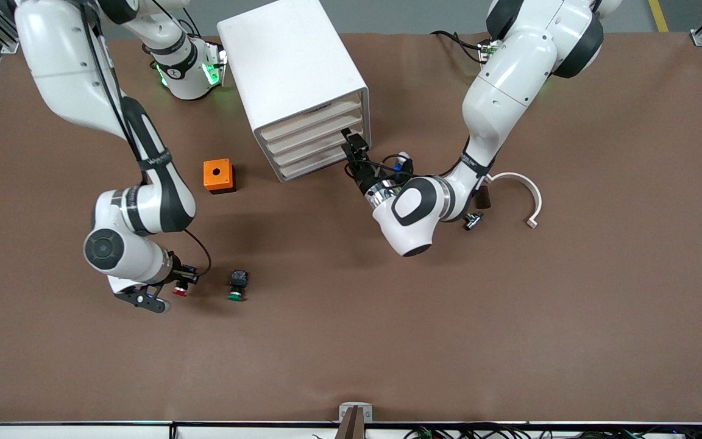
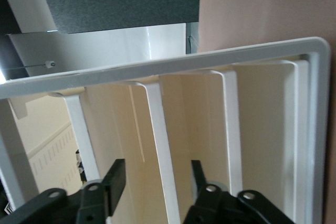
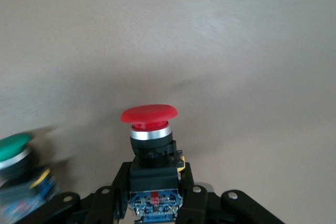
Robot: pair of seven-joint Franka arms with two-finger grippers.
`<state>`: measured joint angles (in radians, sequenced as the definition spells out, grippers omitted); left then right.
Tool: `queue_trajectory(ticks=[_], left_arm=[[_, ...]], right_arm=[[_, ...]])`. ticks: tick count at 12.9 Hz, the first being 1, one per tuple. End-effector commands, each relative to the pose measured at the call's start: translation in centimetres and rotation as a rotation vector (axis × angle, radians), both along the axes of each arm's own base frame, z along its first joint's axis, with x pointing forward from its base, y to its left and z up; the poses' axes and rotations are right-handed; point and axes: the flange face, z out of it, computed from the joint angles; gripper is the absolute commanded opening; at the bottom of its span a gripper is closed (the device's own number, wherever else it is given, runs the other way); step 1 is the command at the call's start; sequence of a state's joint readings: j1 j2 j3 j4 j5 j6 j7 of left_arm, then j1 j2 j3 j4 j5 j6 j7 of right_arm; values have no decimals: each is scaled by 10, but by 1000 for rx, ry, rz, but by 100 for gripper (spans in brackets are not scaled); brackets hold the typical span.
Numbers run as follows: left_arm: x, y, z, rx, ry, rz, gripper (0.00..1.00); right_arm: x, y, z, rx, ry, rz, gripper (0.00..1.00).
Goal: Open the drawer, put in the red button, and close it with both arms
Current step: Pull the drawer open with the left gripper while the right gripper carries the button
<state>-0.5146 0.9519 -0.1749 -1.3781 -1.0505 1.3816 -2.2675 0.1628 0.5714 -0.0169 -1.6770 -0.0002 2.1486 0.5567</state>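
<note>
At the drawer unit [image 1: 302, 91], our left gripper [image 1: 354, 149] straddles a drawer front [image 2: 163, 145], fingers spread; it may slip off. Near the green button [image 1: 236, 286], our right gripper [image 1: 179, 286] grasps the red button [image 3: 149, 129].

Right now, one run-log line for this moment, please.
left gripper: at drawer unit front, fingers straddling a drawer edge | right gripper: shut on red button | drawers: closed

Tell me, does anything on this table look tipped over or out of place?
The green-capped push-button switch lies on its side on the brown table. The white curved bracket and small metal part lie loose beside the left arm.
</note>
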Motion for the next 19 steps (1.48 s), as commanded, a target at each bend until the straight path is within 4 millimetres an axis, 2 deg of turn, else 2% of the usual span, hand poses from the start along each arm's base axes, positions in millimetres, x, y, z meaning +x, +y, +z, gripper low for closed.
queue_trajectory(ticks=[1, 3, 5, 6, 8, 11, 15, 19], left_arm=[[-19, -16, -7, 21, 54, -19, 55], [-32, -26, -11, 27, 60, -44, 49], [-45, -36, -12, 55, 74, -66, 36], [-51, -39, -13, 75, 86, -74, 28], [-53, -40, -13, 76, 117, -55, 20], [-51, -39, -12, 71, 116, -51, 10], [-35, -28, -11, 69, 114, -22, 5], [-5, -1, -14, 74, 111, 38, 5]], right_arm=[[-31, 43, 92, -1, 0, -131, 0], [-48, 85, 124, 60, -1, -246, 0], [-64, 130, 138, 64, -12, -345, 0], [-73, 152, 141, 63, -17, -377, 0], [-92, 195, 146, 62, -26, -443, 0], [-116, 239, 153, 67, -38, -510, 0], [-143, 279, 157, 65, -37, -554, 0], [-161, 301, 158, 58, -32, -589, 0]])
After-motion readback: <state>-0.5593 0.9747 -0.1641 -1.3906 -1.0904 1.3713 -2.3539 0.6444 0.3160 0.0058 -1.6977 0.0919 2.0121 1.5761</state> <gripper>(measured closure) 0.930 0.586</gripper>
